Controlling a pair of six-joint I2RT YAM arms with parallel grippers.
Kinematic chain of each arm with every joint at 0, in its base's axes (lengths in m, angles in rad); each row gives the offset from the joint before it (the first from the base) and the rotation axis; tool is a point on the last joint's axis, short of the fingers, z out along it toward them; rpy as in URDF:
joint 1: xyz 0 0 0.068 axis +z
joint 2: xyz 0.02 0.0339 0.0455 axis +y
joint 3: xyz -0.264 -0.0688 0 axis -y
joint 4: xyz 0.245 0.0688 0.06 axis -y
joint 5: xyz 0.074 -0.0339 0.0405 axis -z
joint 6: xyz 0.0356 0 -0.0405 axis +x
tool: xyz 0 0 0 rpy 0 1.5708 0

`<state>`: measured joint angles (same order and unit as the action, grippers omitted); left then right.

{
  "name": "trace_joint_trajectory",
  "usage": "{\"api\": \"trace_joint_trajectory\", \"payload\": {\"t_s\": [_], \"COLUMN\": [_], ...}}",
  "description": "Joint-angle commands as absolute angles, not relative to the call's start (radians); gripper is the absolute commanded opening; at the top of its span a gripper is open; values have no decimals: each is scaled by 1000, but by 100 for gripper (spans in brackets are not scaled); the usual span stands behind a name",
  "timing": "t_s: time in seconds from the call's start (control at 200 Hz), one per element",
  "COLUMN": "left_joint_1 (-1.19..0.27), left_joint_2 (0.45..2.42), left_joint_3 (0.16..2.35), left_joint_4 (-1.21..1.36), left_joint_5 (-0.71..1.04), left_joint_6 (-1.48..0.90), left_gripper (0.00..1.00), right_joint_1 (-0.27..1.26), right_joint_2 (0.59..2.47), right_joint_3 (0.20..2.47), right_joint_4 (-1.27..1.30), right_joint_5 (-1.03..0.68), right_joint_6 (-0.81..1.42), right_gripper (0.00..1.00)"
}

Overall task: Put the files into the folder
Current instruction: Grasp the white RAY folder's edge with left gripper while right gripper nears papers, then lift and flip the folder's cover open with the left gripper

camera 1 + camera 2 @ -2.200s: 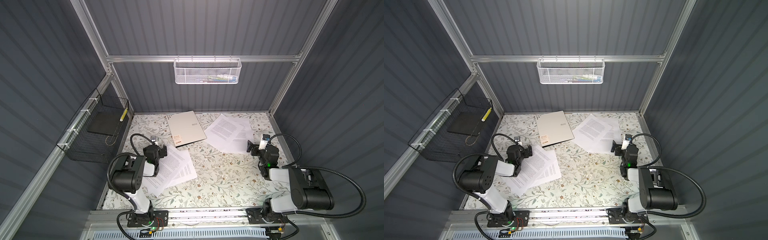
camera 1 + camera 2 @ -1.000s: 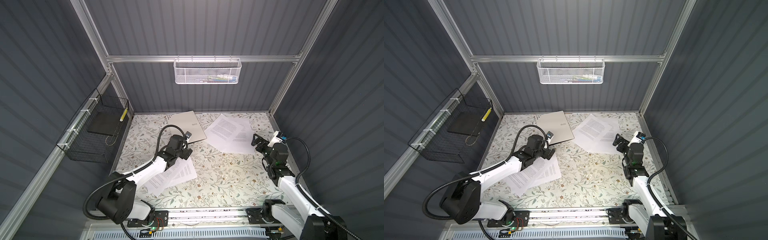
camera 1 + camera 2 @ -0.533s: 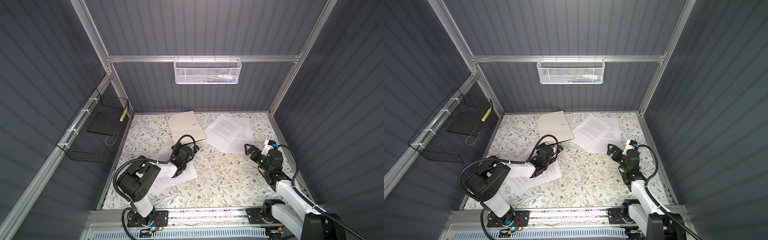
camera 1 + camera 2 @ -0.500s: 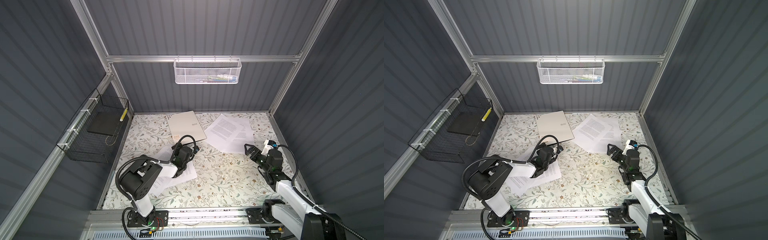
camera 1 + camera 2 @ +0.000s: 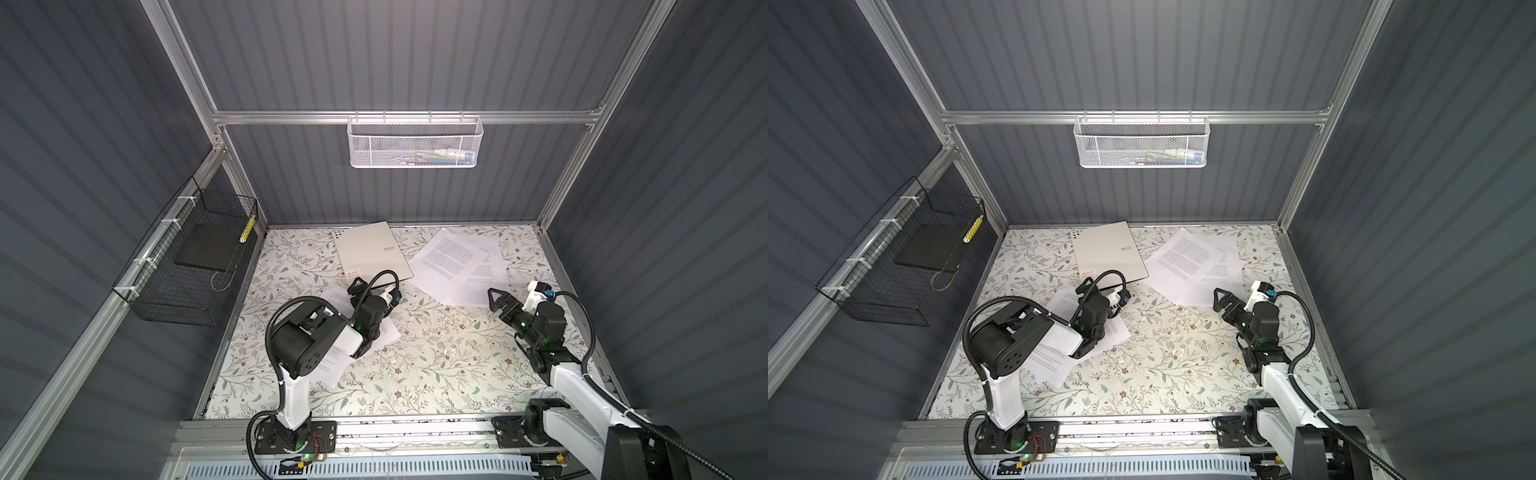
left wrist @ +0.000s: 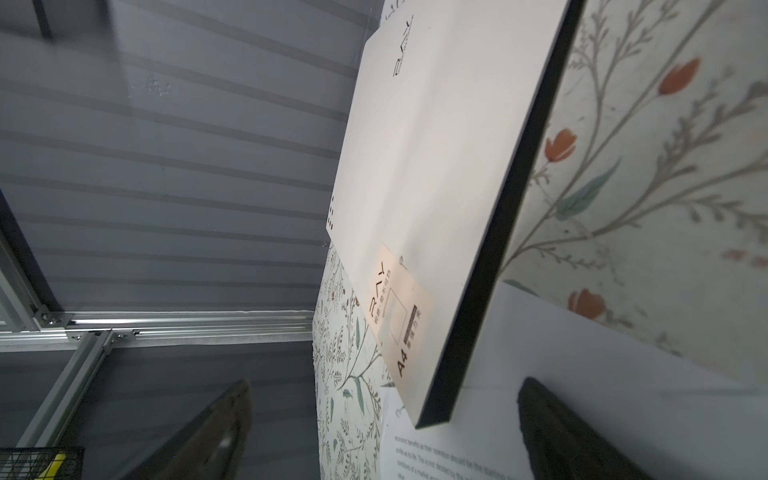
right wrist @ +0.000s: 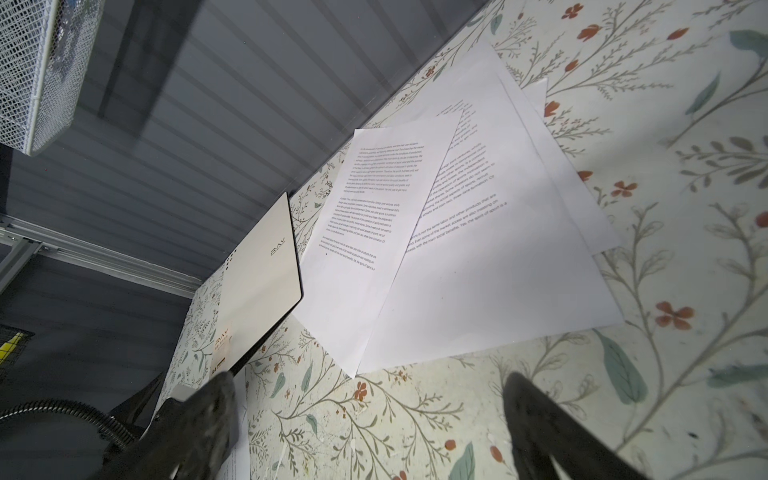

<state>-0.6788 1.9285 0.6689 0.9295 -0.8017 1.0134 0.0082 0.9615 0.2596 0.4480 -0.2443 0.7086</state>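
Spanning the whole cell floor, the floral table (image 5: 436, 365) carries everything. You have the files in two loose piles: one fanned stack (image 5: 457, 266) back right, the other (image 5: 1054, 365) front left, partly under your left arm. The folder (image 5: 372, 253) lies flat and closed at the back, left of centre, grey side up, just beside the right stack, its near corner over a left-pile sheet. Your left gripper (image 6: 384, 382) sits at that near corner, jaws spread wide, gripping nothing. Your right gripper (image 7: 368, 376) is raised near the right stack's near edge, also spread wide and empty.
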Motion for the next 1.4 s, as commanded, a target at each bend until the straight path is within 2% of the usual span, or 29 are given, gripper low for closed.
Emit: {"api": "trace_joint_trajectory", "payload": {"t_s": [0.0, 0.09, 0.505, 0.795, 1.216, 1.296, 1.396], "left_joint_1": [-662, -633, -543, -534, -482, -480, -480], "left_joint_2": [1931, 1933, 2028, 2078, 2127, 2125, 2138], "left_joint_3": [715, 745, 845, 959, 1141, 1165, 1185], "left_joint_4": [740, 686, 732, 880, 792, 730, 706], "left_joint_5": [-712, -705, -686, -714, -662, -640, -634], "left_joint_6": [965, 943, 1053, 1170, 1191, 1171, 1172], "left_gripper": [100, 100, 100, 100, 100, 95, 79], "right_joint_1": [11, 11, 11, 12, 12, 13, 12], "right_joint_2": [975, 979, 969, 998, 1030, 1038, 1048], "right_joint_3": [254, 249, 206, 199, 199, 202, 206], "right_joint_4": [507, 528, 599, 632, 658, 657, 661], "right_joint_5": [-270, -279, -301, -308, -319, -322, -326], "right_joint_6": [727, 728, 728, 733, 741, 741, 742], "right_gripper": [99, 99, 99, 99, 99, 99, 99]}}
